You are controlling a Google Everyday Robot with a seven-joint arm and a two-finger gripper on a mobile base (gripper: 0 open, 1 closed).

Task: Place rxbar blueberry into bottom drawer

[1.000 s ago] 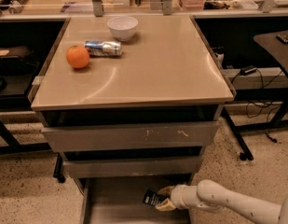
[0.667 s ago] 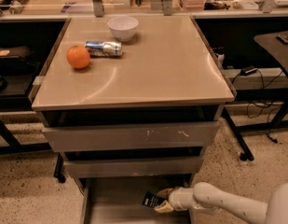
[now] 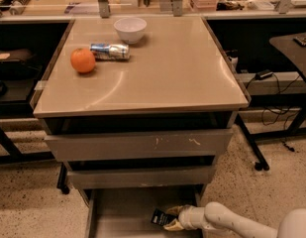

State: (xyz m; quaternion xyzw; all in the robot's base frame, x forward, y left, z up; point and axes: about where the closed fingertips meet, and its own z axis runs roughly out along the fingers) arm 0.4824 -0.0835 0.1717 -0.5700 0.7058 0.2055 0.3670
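Observation:
The bottom drawer [image 3: 125, 212] is pulled open below two scuffed drawer fronts; its flat grey floor shows. My gripper [image 3: 167, 219] reaches in from the lower right on a white arm and is shut on the rxbar blueberry [image 3: 160, 217], a small dark wrapper with white print. The bar hangs just over the right part of the drawer floor. I cannot tell whether it touches the floor.
On the cabinet top [image 3: 167, 78] sit an orange [image 3: 83, 60], a silver-blue can [image 3: 110, 50] lying on its side and a white bowl [image 3: 130, 29]. Black desk legs [image 3: 251, 143] and cables stand to the right. A speckled floor surrounds the cabinet.
The gripper and the bar have moved lower inside the drawer. Nothing on the top has moved.

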